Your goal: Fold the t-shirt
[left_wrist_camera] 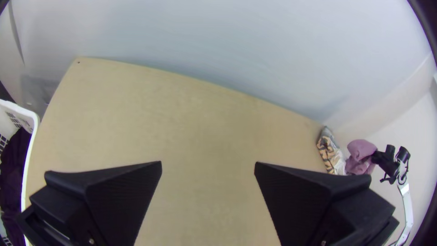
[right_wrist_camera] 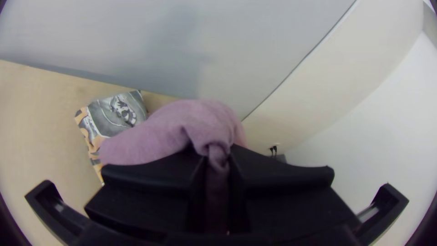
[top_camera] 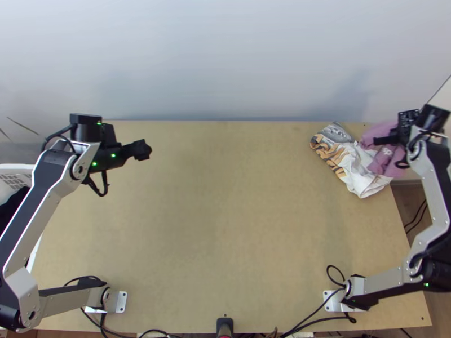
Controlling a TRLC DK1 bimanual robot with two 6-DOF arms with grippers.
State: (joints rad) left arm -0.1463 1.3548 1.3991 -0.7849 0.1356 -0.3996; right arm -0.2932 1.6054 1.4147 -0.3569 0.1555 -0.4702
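Observation:
At the table's back right corner, my right gripper (top_camera: 386, 139) is shut on a bunched part of a pink-purple cloth (top_camera: 385, 160). In the right wrist view the pink cloth (right_wrist_camera: 150, 141) is pinched between the fingers of my right gripper (right_wrist_camera: 218, 157) and droops to one side. Below and beside it lies a white, grey and orange printed cloth (top_camera: 355, 172), bunched at one end, flatter at the other. Over the table's left part my left gripper (top_camera: 147, 150) holds nothing; in the left wrist view my left gripper (left_wrist_camera: 208, 165) stands open, its fingers wide apart.
A white basket (left_wrist_camera: 28, 132) with dark cloth stands beyond the table's left edge. A wall runs along the table's back edge. Cables (top_camera: 315, 310) and a black object (top_camera: 224, 325) are at the near edge of the wooden table (top_camera: 225, 225).

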